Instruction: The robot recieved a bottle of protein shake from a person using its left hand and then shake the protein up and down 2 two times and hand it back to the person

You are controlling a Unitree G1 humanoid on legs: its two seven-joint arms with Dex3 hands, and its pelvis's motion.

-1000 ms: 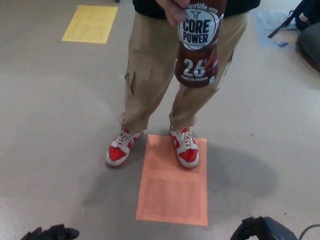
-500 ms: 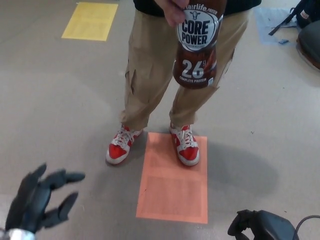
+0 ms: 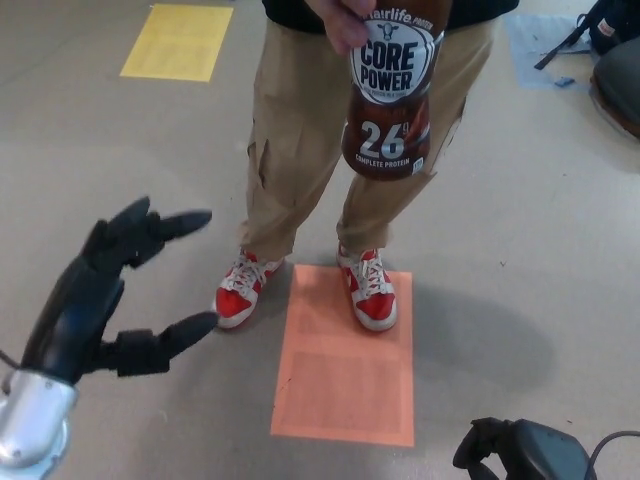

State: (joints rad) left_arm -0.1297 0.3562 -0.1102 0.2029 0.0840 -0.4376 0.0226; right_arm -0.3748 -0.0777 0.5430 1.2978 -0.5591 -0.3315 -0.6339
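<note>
Robot's left hand (image 3: 110, 295) raised and spread wide, empty, waiting for the bottle (image 3: 392, 95).

Thumb low and fingers high leave a wide gap facing the person (image 3: 330, 150), ready, I'd say, to close round the bottle. That bottle hangs upright from the person's hand (image 3: 345, 22), gripped near the top, so its lower body is free to take. It is well apart from the robot hand, up and to the right, with nothing between them. The right hand (image 3: 520, 450) sits low at the bottom edge; I can't tell its fingers.
</note>
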